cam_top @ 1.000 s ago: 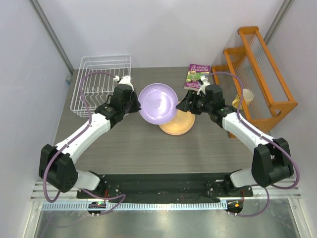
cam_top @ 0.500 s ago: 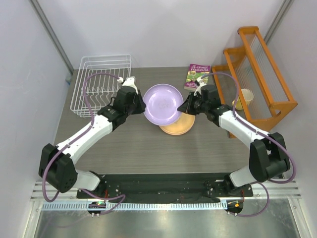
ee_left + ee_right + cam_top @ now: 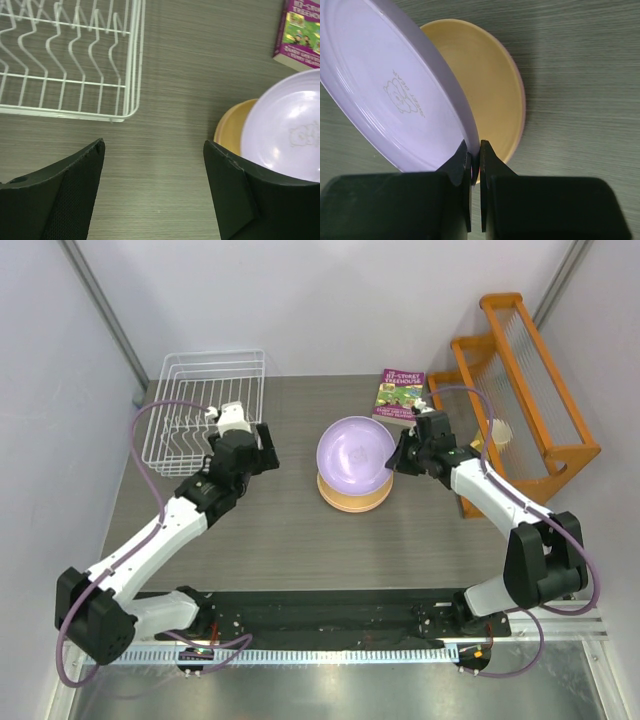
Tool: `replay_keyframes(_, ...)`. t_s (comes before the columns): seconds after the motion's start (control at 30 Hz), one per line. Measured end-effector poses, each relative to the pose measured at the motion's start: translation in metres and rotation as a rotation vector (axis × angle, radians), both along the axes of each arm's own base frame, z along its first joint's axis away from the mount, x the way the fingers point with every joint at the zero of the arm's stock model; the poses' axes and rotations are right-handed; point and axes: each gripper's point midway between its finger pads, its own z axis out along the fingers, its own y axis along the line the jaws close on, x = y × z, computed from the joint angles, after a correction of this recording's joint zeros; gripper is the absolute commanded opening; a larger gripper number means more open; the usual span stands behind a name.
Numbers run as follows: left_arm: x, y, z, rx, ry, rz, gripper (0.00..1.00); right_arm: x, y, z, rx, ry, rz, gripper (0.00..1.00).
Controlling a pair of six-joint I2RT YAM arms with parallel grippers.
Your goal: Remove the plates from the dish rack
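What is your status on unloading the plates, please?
Left jaws open, empty. Right jaws shut on rim of round lilac plastic plate, tilted over orange-yellow round plate. White wire dish rack shows no plates. Nothing in the way.

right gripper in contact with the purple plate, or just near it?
Touching. Right wrist view: the right gripper pinches the purple plate by its rim, a fingertip on each face.

Upper centre-right: a purple-covered book [image 3: 398, 393] lies flat on the grey wood-grain table [image 3: 270, 540]. Right edge: an orange wooden shelf rack [image 3: 525, 370].
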Motion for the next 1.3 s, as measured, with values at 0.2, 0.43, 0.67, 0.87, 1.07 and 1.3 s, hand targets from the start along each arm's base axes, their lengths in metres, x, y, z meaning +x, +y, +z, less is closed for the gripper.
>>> replay_keyframes(0.2, -0.01, 0.028, -0.008, 0.066, -0.026, 0.086, 0.81, 0.002, -0.019, -0.013, -0.038, 0.049, -0.03, 0.07)
replay_keyframes(0.43, -0.018, 0.049, -0.005, 0.097, -0.062, 0.159, 0.96, -0.003, -0.019, -0.044, -0.061, 0.148, -0.01, 0.13)
replay_keyframes(0.67, -0.026, 0.065, 0.0, 0.109, -0.108, 0.207, 0.99, -0.002, -0.011, -0.047, -0.03, 0.171, 0.02, 0.34)
replay_keyframes(0.87, -0.024, 0.067, -0.001, 0.132, -0.11, 0.216, 0.99, 0.0, -0.005, -0.041, -0.003, 0.162, 0.043, 0.58)
replay_keyframes(1.07, -0.021, 0.07, -0.011, 0.169, -0.087, 0.236, 0.99, 0.002, -0.007, -0.036, -0.014, 0.151, 0.038, 0.91)
replay_keyframes(1.3, -0.019, 0.075, -0.021, 0.22, -0.061, 0.257, 1.0, 0.006, -0.048, 0.012, -0.173, -0.038, -0.083, 1.0)
